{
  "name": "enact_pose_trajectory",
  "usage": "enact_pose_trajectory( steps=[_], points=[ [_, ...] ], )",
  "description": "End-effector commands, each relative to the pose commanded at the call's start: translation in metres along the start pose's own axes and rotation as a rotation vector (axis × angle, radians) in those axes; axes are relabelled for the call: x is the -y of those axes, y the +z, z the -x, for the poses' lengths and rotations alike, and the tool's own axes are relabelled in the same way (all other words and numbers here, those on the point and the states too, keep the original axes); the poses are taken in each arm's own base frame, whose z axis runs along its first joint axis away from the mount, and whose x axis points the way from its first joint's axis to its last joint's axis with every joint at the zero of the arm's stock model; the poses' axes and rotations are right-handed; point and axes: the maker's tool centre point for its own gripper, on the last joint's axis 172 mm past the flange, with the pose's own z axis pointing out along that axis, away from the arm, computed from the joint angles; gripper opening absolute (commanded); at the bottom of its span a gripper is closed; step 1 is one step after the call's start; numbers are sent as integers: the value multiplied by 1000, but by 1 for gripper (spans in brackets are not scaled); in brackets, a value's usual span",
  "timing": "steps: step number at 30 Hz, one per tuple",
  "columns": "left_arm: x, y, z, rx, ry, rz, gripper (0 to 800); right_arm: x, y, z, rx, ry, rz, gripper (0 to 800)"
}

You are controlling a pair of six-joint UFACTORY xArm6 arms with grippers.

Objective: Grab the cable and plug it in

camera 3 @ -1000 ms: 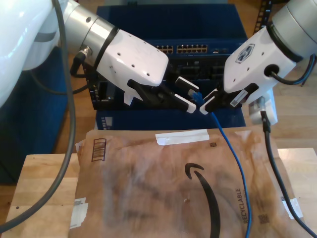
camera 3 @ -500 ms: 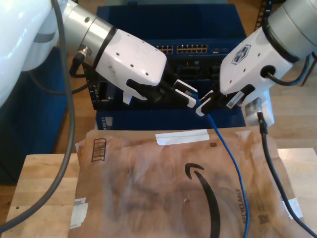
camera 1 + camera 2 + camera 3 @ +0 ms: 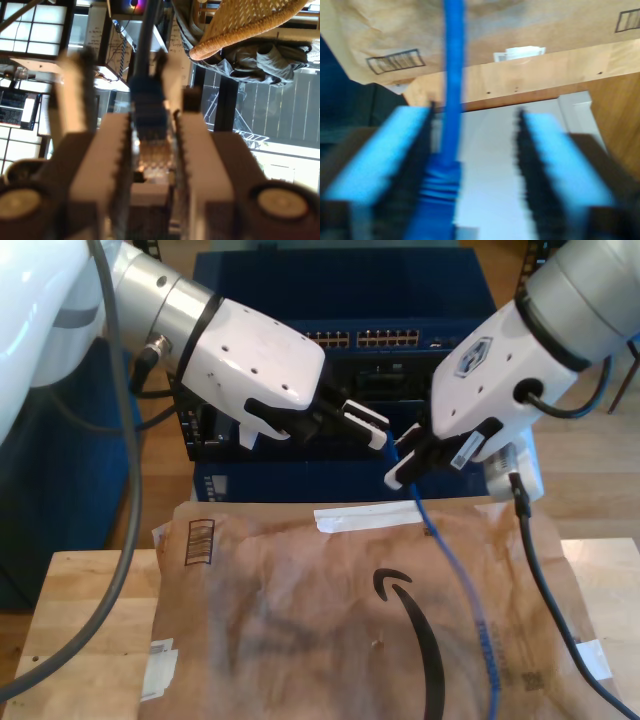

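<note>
Seen from the exterior view, my first hand (image 3: pixel 378 432) reaches in from the exterior view's left, in front of a dark network switch (image 3: pixel 400 375) with a row of ports. Its white fingers are pressed together on the plug end of the bright blue cable (image 3: pixel 455 560). The first wrist view shows the plug (image 3: pixel 148 107) pinched between the toothed fingers (image 3: pixel 112 150). Just to the exterior view's right, my second hand (image 3: pixel 400 462) angles downward. In the blurred second wrist view its fingers (image 3: pixel 545 150) are spread, and the cable (image 3: pixel 452 75) lies along the inside of one. From there the cable hangs over a brown paper envelope (image 3: pixel 300 620) lying on the wooden worktop (image 3: pixel 90 620). A thicker black cable (image 3: pixel 545 580) trails down farther right.
</note>
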Motion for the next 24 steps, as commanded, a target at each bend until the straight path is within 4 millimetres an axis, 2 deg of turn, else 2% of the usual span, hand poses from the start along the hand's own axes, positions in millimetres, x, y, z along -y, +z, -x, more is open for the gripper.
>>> enact_pose_trajectory(
  steps=[5,7,12,14,16,19,24],
  points=[
    [7,-10,4,43,-62,-28,2,19,-35,14,31,-98,-161,799],
    [1,-21,4,92,-131,-26,2,20,-45,17,27,-167,-196,799],
    [0,-39,3,139,-269,-52,2,16,-41,13,19,-218,-189,799],
    [-9,-50,-3,181,-339,-54,2,16,-41,13,17,-222,-191,799],
    [-11,-62,0,245,-380,-72,2,15,-42,15,20,-261,-193,799],
    [-16,-79,-5,330,-499,-114,2,12,-52,22,29,-307,-225,798],
    [-14,-90,-12,384,-567,-171,2,39,-85,26,58,-413,-481,798]
  ],
)
